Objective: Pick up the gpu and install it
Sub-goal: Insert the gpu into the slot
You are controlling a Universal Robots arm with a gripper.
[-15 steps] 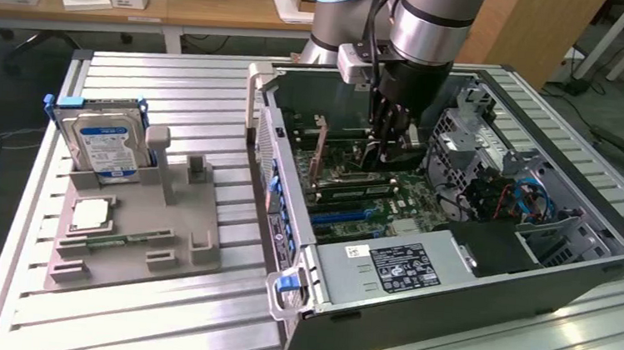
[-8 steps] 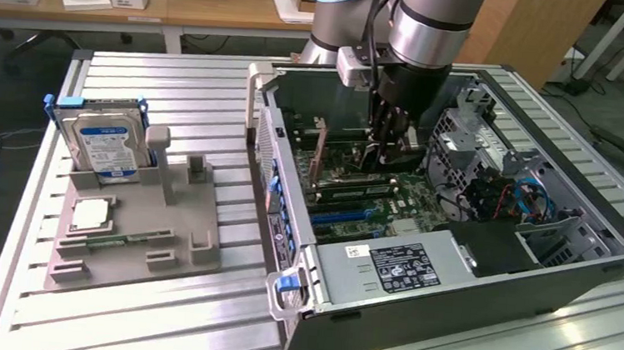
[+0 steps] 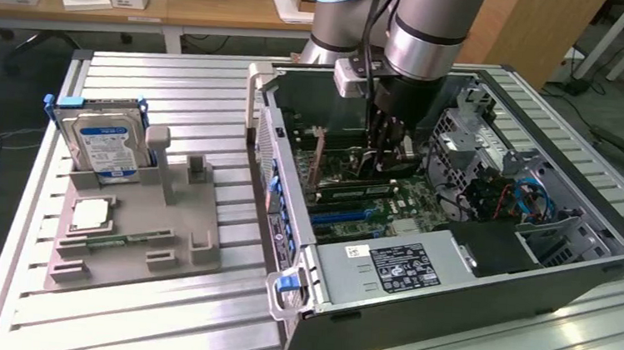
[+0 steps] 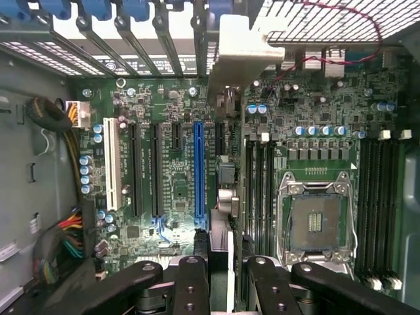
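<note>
The gripper (image 3: 389, 158) is clamped on the gpu (image 3: 320, 163), which stands on edge inside the open computer case (image 3: 571, 275). The wrist view shows the card's edge (image 4: 224, 177) just beside the empty blue slot (image 4: 199, 174). On the exterior view's left, a hard drive (image 3: 103, 146) stands outside the case.

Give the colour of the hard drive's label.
The hard drive's label is blue with white patches; it shows best in the exterior view.

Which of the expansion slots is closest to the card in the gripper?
The long blue slot, right beside the gpu; the white slot and black slots lie farther off.
</note>
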